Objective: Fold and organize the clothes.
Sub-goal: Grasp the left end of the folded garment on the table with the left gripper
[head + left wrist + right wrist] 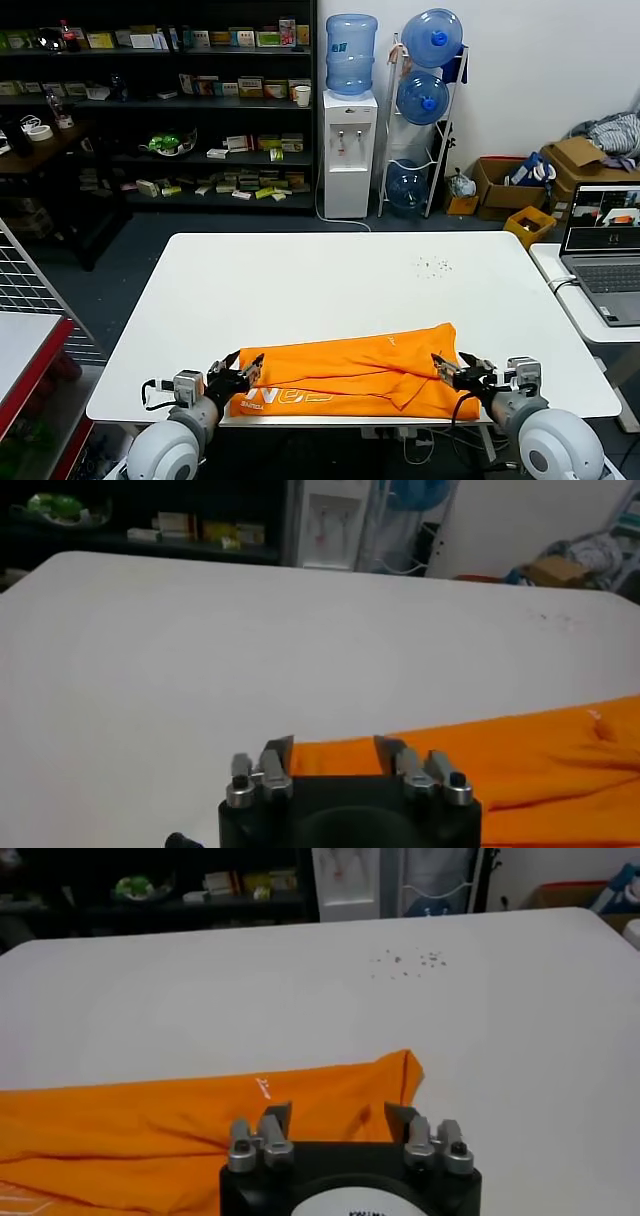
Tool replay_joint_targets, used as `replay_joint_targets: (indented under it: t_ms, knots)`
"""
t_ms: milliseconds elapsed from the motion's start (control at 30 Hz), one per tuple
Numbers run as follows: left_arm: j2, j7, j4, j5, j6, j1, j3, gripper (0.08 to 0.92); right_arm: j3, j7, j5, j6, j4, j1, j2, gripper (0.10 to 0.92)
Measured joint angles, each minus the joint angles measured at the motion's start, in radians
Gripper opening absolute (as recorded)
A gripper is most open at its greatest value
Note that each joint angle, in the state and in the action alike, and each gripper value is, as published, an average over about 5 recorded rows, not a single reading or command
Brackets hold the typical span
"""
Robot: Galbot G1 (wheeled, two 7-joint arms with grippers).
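The orange T-shirt [350,372] lies folded into a long band along the near edge of the white table [330,290], with white lettering [280,397] showing at its near left. My left gripper [247,367] is open at the shirt's left end, its jaws spread over the cloth edge [335,757]. My right gripper [443,368] is open at the shirt's right end, its jaws spread above the orange cloth [330,1110]. In the right wrist view the shirt's corner [405,1070] points away from the gripper.
A laptop [605,250] sits on a side table at the right. Small dark specks [435,265] mark the tabletop. Shelves [160,100], a water dispenser [350,130] and cardboard boxes [570,165] stand behind. A wire rack [30,290] is at the left.
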Motion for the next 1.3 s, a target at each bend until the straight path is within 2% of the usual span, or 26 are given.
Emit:
replay_joint_targets:
  t_ms: [67, 167, 400, 500, 1167, 1300]
  knots:
    - [-0.010, -0.003, 0.004, 0.005, -0.003, 0.014, -0.005, 0.732, 0.010, -0.001, -0.002, 0.000, 0.004, -0.011, 0.004, 0.786]
    - [-0.025, -0.007, 0.005, 0.012, -0.006, 0.034, -0.009, 0.798, 0.022, -0.002, -0.002, 0.001, 0.009, -0.024, 0.009, 0.817]
    - [-0.051, -0.010, 0.016, 0.027, -0.013, 0.062, -0.011, 0.817, 0.034, -0.004, -0.006, 0.002, 0.017, -0.040, 0.019, 0.823]
    - [-0.057, -0.011, 0.023, 0.030, -0.014, 0.064, -0.010, 0.764, 0.037, -0.004, -0.007, 0.002, 0.021, -0.046, 0.022, 0.823]
    - [-0.078, -0.018, 0.032, 0.053, -0.029, 0.070, -0.003, 0.184, 0.047, -0.005, -0.010, 0.006, 0.020, -0.051, 0.035, 0.823]
    - [-0.073, -0.020, 0.021, 0.051, -0.029, 0.063, -0.012, 0.128, 0.043, -0.005, -0.014, 0.008, 0.016, -0.047, 0.039, 0.823]
